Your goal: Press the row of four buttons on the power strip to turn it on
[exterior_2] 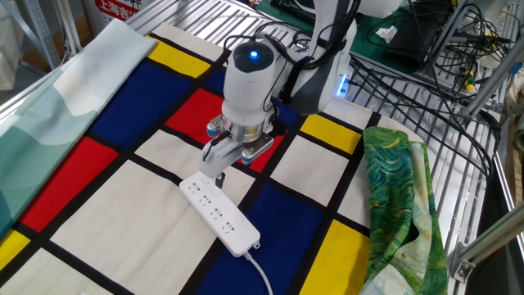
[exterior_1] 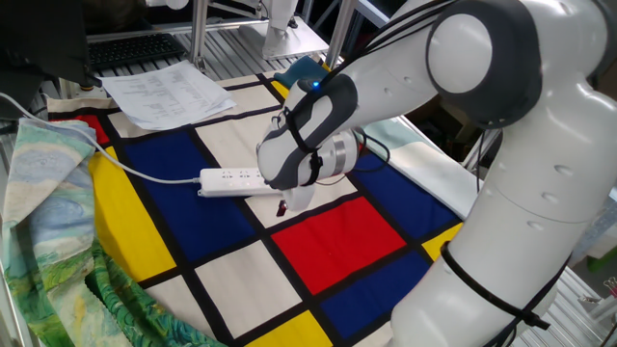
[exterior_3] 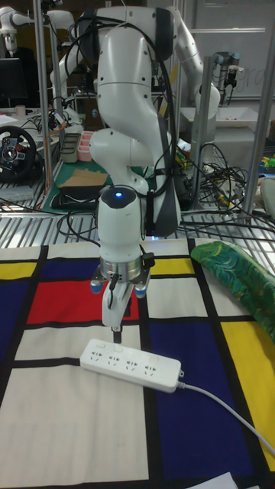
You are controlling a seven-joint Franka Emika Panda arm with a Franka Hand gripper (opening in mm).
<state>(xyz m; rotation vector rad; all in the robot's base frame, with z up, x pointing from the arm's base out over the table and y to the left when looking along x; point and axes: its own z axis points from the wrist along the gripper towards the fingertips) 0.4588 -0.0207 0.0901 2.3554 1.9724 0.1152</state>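
Checkered cloth (exterior_2: 123, 213) under the strip (exterior_2: 219, 213); gripper (exterior_3: 116, 331) hovers near its 12 o'clock, fingers unclear, so I'd line up each button (exterior_3: 114, 346) before pushing

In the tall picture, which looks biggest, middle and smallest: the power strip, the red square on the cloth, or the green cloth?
1. Green cloth, though partly cut off.
2. Red square and power strip look alike, so no ranking.

The table is covered with a cloth (exterior_2: 106, 205) of red, blue, yellow and white squares with black lines. A green painted cloth (exterior_2: 401, 205) lies folded at the table's edge. Paper sheets (exterior_1: 164, 92) lie at one corner, and black cables (exterior_2: 426, 49) tangle behind.
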